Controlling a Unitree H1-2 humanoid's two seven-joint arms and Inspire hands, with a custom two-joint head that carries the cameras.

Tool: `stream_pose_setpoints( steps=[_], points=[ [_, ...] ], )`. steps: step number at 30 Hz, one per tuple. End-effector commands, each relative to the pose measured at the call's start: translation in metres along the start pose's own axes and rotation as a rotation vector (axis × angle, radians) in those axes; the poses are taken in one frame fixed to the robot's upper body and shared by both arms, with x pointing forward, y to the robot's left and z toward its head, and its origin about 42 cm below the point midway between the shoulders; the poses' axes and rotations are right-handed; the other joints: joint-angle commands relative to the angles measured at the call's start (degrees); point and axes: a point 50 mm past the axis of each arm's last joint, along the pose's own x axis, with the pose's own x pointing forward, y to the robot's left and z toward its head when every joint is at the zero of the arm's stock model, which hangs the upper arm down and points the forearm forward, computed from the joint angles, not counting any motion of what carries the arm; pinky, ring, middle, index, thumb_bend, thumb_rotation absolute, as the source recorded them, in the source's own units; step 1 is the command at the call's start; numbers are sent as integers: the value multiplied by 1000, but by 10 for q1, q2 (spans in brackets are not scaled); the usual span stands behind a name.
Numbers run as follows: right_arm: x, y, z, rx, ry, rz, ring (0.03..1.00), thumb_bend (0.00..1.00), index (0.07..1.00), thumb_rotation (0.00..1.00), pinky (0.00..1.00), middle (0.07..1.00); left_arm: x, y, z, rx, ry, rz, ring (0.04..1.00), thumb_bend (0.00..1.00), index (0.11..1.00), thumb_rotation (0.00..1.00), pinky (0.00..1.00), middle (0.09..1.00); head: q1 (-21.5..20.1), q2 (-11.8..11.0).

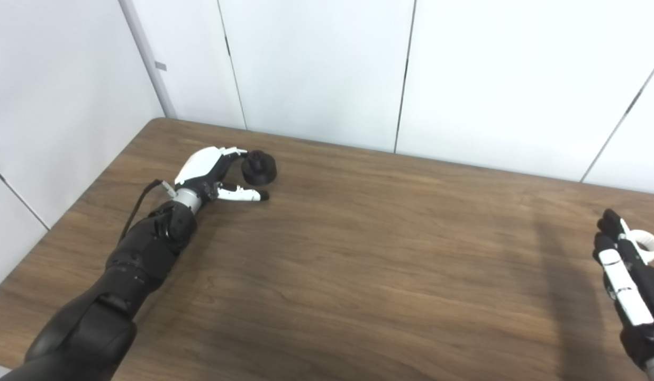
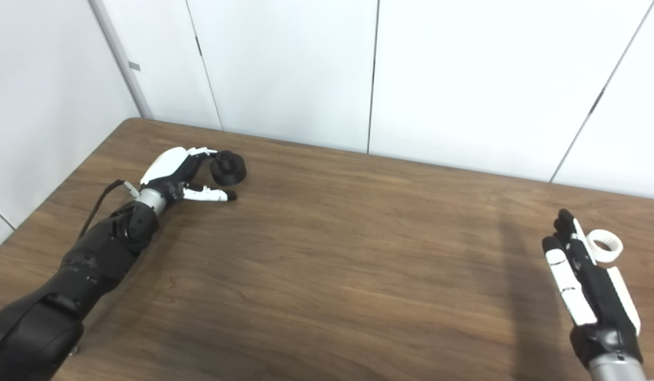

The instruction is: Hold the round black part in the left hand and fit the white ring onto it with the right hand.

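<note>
- Left hand (image 1: 213,174): open around the round black part (image 1: 259,168) at the table's (image 1: 359,254) far left; thumb apart, not yet gripped.
- Right hand (image 2: 586,280): fingers straight, empty; partly cut off in left eye view.
- White ring (image 2: 606,245): on the table, just beside the fingertips.

Black part (image 1: 259,167), white ring (image 2: 606,245) (wood-grain table (image 1: 359,254))
</note>
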Motion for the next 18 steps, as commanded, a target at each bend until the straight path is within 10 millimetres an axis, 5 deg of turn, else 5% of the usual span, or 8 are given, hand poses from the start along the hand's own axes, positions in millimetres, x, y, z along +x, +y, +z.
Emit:
stream_pose_setpoints(
  steps=[1, 7, 10, 11, 13, 18],
  points=[
    [-1, -8, 19, -26, -76, -12, 1000, 82, 1000, 781, 996, 1000, 13, 17, 12, 15, -41, 24, 948, 999, 827, 488, 1000, 914, 0, 0],
    [-4, -7, 23, -32, -75, -18, 1000, 83, 1000, 763, 996, 1000, 18, 14, 14, 8, -54, 23, 942, 949, 804, 445, 999, 903, -4, 2],
    [-4, -5, 24, -33, -73, -18, 1000, 84, 1000, 758, 994, 1000, 20, 14, 16, -19, -67, 38, 931, 825, 640, 258, 1000, 869, -5, 0],
    [-4, -5, 23, -35, -73, -18, 1000, 88, 1000, 757, 993, 1000, 20, 14, 16, -24, -72, 43, 914, 677, 565, 162, 1000, 829, -5, 0],
    [-3, -3, 23, -33, -76, -15, 1000, 82, 1000, 759, 997, 1000, 21, 14, 16, -24, -78, 45, 886, 554, 501, 77, 1000, 773, -6, 0],
    [-3, 1, 23, -37, -78, -10, 1000, 60, 1000, 761, 1000, 1000, 21, 13, 14, -20, -88, 44, 862, 524, 484, 55, 1000, 737, -14, 0]
  ],
)
